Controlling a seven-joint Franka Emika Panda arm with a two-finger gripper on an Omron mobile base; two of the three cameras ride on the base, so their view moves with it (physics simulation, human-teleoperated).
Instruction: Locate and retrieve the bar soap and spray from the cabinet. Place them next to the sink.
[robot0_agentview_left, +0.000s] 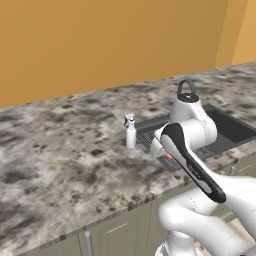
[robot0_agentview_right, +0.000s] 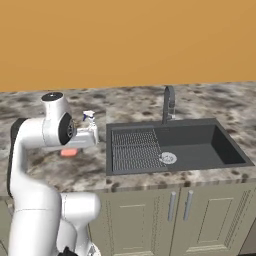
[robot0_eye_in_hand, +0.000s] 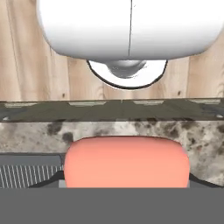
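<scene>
Gripping the bar soap (robot0_eye_in_hand: 127, 162) between its dark tips, your gripper (robot0_eye_in_hand: 127, 186) hangs well above the counter (robot0_agentview_left: 60, 150), just beside the sink (robot0_agentview_right: 200, 145) at the drainboard end. You see the forearm folded back toward the base, wrist pointing down. The spray (robot0_agentview_left: 130, 131) stands upright on the counter beside the same end of the sink.

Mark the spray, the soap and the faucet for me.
spray (robot0_agentview_left: 130, 135): left base view, on the white bottle body.
soap (robot0_eye_in_hand: 127, 162): hand view, middle of its pink face.
faucet (robot0_agentview_right: 168, 104): right base view, on the upright neck.
</scene>
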